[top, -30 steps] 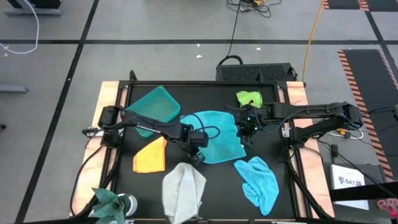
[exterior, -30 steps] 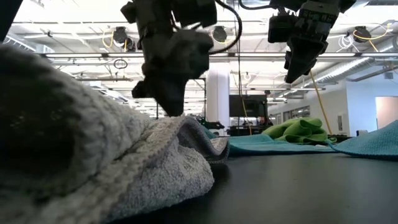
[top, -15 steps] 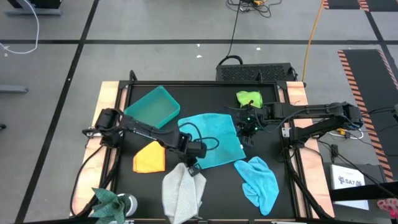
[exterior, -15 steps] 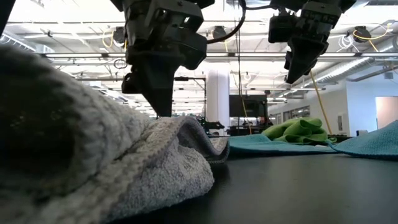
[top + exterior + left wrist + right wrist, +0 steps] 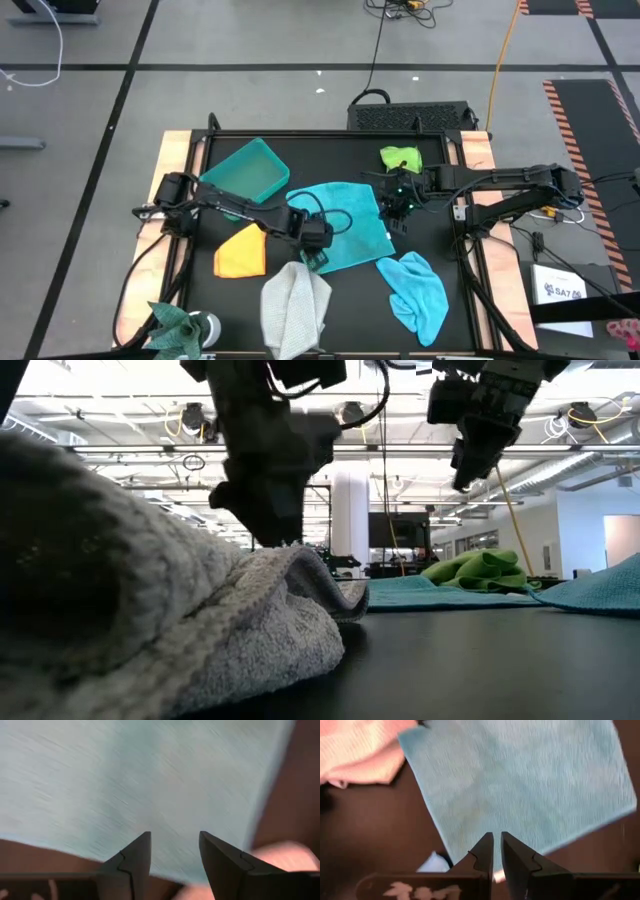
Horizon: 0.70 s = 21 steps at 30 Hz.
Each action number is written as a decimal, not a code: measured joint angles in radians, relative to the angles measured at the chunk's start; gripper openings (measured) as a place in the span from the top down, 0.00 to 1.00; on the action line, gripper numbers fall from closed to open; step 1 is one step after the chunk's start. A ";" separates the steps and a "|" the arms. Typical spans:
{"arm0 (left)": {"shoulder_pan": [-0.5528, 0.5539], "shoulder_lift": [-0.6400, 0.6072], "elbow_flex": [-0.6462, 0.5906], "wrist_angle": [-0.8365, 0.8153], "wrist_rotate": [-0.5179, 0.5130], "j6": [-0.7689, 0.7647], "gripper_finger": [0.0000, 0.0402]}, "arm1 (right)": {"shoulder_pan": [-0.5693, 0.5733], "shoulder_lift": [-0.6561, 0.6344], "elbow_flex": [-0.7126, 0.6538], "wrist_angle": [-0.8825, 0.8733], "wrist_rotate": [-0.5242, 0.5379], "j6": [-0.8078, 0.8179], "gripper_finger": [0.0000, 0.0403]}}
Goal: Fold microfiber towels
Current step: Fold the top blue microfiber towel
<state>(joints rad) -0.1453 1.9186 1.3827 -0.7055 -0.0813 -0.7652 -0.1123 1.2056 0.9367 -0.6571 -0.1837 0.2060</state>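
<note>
- Left hand (image 5: 317, 251) has just let go: fingers now apart, empty, above the teal towel's (image 5: 345, 220) near-left corner.
- Teal towel now spread flat mid-counter (image 5: 360, 310); looks ready for folding.
- Right hand (image 5: 394, 213) unchanged: closed, empty, over the towel's right edge.

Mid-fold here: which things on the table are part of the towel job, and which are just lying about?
Job:
teal towel, spread flat mid-table
orange towel
grey towel
blue towel
green towel
left gripper, open at the teal towel's edge
right gripper, shut, above it

Lying about:
bin
dark green cloth at the table corner
</note>
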 joint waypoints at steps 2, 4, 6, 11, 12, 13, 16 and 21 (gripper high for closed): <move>0.023 0.000 0.000 0.000 -0.080 -0.033 0.57 | 0.000 0.011 0.000 0.048 0.004 -0.009 0.93; 0.049 0.000 0.000 -0.001 -0.119 -0.049 0.58 | 0.000 0.029 0.000 0.100 0.027 -0.011 0.93; 0.075 0.000 0.000 -0.001 -0.128 -0.056 0.59 | -0.007 0.057 0.000 0.136 0.031 -0.020 0.93; 0.120 0.000 -0.001 -0.010 -0.128 -0.068 0.63 | -0.045 0.167 0.000 0.181 0.086 -0.085 0.95; 0.126 0.000 -0.001 -0.009 -0.128 -0.068 0.64 | -0.056 0.190 0.000 0.183 0.104 -0.100 0.96; 0.130 0.000 -0.001 -0.010 -0.127 -0.068 0.65 | -0.068 0.214 0.000 0.184 0.114 -0.115 0.97; 0.137 0.000 -0.001 -0.012 -0.116 -0.066 0.66 | -0.100 0.280 0.000 0.198 0.135 -0.149 0.99; 0.137 0.000 -0.001 -0.042 -0.102 -0.057 0.66 | -0.136 0.368 0.000 0.234 0.134 -0.180 1.00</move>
<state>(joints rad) -0.0078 1.9186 1.3819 -0.7477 -0.1837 -0.8218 -0.2480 1.5736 0.9371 -0.4236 -0.0502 0.0259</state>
